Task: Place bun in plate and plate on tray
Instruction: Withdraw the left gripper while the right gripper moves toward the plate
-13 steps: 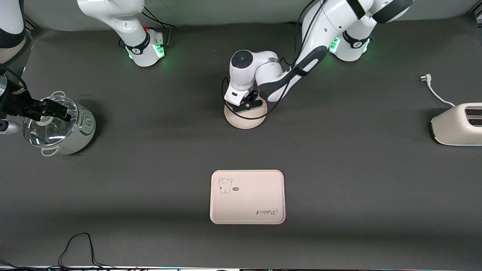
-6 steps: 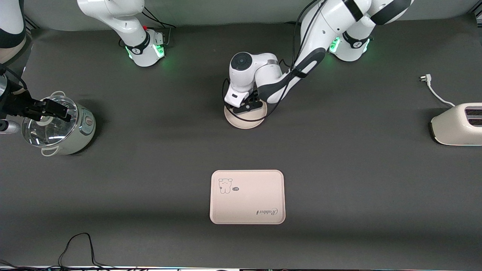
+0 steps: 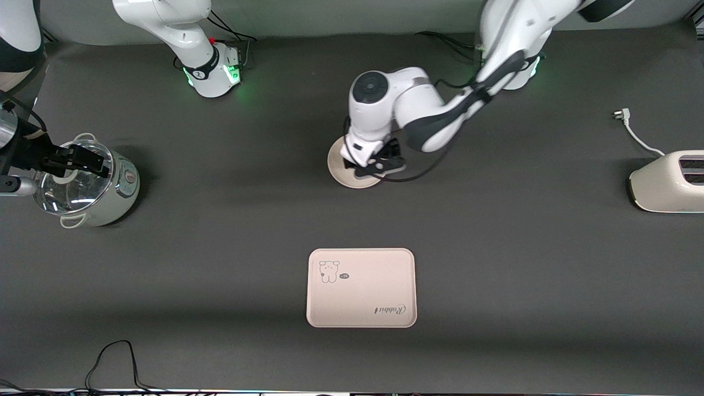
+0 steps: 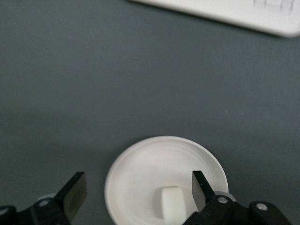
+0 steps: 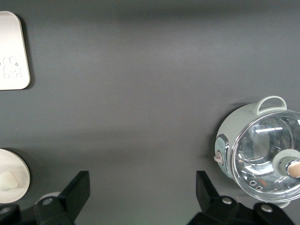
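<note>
The round cream-white plate [image 3: 342, 165] lies on the dark mat in the middle of the table, farther from the front camera than the tray [image 3: 361, 287]. The small off-white bun [image 4: 172, 202] lies in the plate [image 4: 145, 171], close to one finger. In the front view the hand hides the bun. My left gripper [image 3: 379, 165] hangs open over the plate's edge toward the left arm's end, holding nothing [image 4: 138, 187]. My right gripper [image 3: 77, 160] is open and empty high over the mat, between the plate and the cooker [image 3: 91, 184]. The right wrist view shows the tray [image 5: 11, 51], the plate [image 5: 19, 161] and the bun [image 5: 7, 180].
A pale green cooker with a glass lid [image 5: 269, 154] stands at the right arm's end. A white toaster [image 3: 668, 181] with its cord and plug [image 3: 624, 116] stands at the left arm's end. A black cable [image 3: 113, 360] lies at the table's front edge.
My left gripper has shifted from over the plate's middle to its edge toward the left arm's end, and the arm has swung with it. The right gripper has barely moved.
</note>
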Available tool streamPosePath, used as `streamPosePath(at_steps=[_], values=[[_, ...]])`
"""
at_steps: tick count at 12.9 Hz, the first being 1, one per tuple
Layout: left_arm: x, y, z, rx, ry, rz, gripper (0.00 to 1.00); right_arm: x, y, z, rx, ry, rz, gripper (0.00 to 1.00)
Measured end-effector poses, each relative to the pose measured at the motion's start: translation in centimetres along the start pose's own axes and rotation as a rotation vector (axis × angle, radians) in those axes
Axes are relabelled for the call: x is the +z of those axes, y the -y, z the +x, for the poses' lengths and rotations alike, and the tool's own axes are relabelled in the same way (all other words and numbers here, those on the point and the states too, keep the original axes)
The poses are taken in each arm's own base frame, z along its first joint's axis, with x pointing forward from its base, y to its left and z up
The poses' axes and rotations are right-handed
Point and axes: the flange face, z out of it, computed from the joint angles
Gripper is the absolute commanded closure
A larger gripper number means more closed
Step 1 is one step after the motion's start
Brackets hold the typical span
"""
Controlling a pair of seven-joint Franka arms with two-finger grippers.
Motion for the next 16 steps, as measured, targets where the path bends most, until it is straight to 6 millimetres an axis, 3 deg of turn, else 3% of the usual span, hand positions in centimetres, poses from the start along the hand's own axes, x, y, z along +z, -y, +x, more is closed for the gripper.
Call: streamPosePath(at_steps=[2,4,6,8,11,12,14,16], values=[[-6.1,4.9,6.8,-0.037,0.001,0.032,0.00,0.0,2.9,-0.2,-0.052,0.000,-0.002,0.00],[-10.1,10.5,12.6,-0.069,0.022,0.076,0.00,0.0,6.6,-0.7,-0.095,0.001,-0.005,0.00],[-12.9,15.6,16.8,-0.105,0.032,0.085,0.00,0.3,10.9,-1.7,-0.083,0.006,-0.002,0.00],[-15.3,21.6,20.0,-0.105,0.034,0.105,0.00,0.4,16.4,-3.5,-0.038,0.012,0.006,0.00],[-18.8,33.4,23.7,-0.042,0.060,0.113,0.00,0.6,26.3,-8.4,0.007,0.014,-0.001,0.00],[-19.6,36.3,24.3,-0.021,0.067,0.108,0.00,0.9,29.4,-10.4,0.006,0.016,-0.006,0.00],[-19.9,38.8,24.8,-0.008,0.073,0.104,0.00,1.7,34.7,-14.4,-0.028,0.022,0.002,0.00],[-20.0,40.0,24.9,0.021,0.091,0.112,0.00,2.5,38.3,-17.4,-0.053,0.056,0.068,0.00]])
